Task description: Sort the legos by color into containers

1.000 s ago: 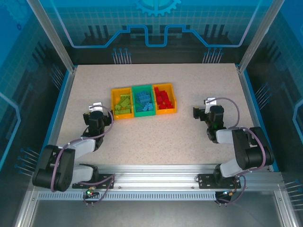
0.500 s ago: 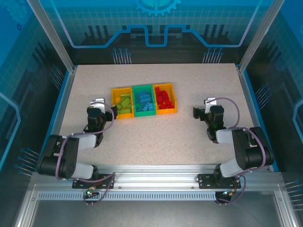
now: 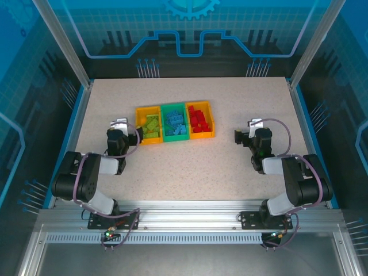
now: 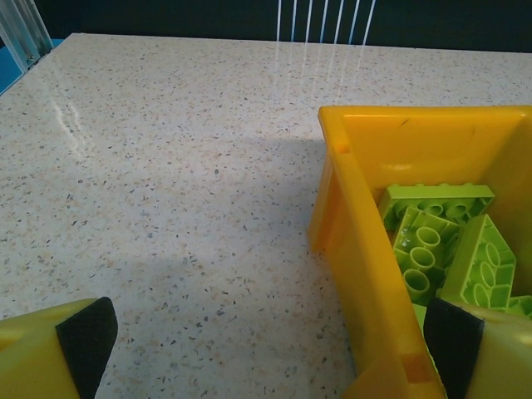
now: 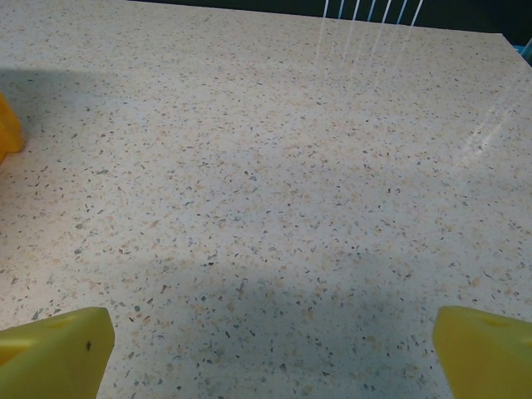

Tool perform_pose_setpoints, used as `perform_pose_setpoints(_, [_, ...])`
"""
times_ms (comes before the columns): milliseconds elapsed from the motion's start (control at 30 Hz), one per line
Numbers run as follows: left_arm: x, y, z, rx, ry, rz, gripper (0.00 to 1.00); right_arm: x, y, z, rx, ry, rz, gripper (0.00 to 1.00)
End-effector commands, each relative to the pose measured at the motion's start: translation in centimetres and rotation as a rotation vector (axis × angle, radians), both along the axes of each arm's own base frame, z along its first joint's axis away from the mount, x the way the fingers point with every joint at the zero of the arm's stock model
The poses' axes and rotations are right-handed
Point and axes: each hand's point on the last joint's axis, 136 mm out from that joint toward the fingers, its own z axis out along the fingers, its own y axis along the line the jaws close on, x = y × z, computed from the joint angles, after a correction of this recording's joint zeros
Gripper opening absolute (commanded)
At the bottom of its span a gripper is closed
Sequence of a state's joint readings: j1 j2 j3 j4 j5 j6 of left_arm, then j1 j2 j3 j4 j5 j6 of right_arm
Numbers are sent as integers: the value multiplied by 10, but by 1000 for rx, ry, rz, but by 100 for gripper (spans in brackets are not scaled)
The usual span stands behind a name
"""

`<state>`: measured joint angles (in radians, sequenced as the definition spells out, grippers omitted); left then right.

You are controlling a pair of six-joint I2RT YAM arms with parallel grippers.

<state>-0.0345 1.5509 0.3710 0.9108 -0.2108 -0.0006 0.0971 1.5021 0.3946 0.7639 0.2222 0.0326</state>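
Three joined bins stand mid-table: a yellow bin (image 3: 140, 124) with lime green legos (image 3: 151, 125), a green bin (image 3: 174, 137) with light blue legos (image 3: 175, 121), and an orange bin (image 3: 210, 119) with red legos (image 3: 198, 120). My left gripper (image 3: 132, 134) is open at the yellow bin's left wall. In the left wrist view the gripper (image 4: 274, 366) straddles the bin wall (image 4: 366, 249), with lime legos (image 4: 440, 241) inside. My right gripper (image 3: 240, 137) is open over bare table, right of the orange bin, with nothing between its fingers (image 5: 50, 349).
The speckled tabletop (image 3: 190, 167) lies between the arms and the bins. A corner of the orange bin (image 5: 7, 129) shows at the left edge of the right wrist view. Blue-lit enclosure walls and metal posts ring the table.
The left arm has folded back, its elbow swinging slightly right, and its gripper has shifted slightly toward the yellow bin. The right arm has not moved.
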Motion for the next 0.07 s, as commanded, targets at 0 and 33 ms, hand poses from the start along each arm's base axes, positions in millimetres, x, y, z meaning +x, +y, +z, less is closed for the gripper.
perform_pose_setpoints(0, [3,-1,6,-21,-15,-11,99,8,-2,12,3,-41,4,100])
perform_pose_setpoints(33, [3,-1,6,-20,-15,-10,99,7,-2,12,2,-40,2,100])
